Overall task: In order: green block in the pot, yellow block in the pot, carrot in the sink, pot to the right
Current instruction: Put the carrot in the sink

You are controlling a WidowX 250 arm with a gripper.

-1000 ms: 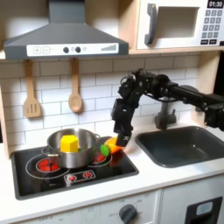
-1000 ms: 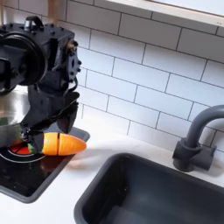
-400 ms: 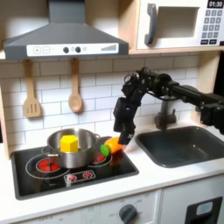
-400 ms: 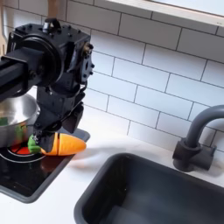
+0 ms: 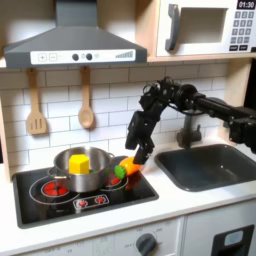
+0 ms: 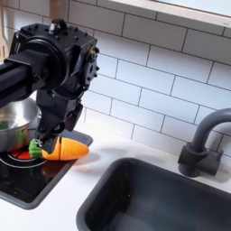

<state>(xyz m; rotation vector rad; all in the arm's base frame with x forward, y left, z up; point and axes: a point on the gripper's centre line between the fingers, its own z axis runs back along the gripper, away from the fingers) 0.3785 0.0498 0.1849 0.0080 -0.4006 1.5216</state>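
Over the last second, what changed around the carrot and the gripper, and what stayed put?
The gripper stayed at the carrot, close to its green-topped end at the stove's edge; whether it already grips it cannot be told. In the second exterior view the carrot stayed in about the same place. The pot with the yellow block stayed on the burner, and the sink is unchanged.

Both exterior views are evenly and fairly brightly lit, with soft light that seems to fall from above and casts only faint shadows. Below the gripper point(image 6: 52, 143) a weak shadow lies on the counter. Glare streaks the pot point(image 5: 82, 170) beside the gripper in the first exterior view. Both pictures are small and soft, fine detail smeared; the black arm loses detail.
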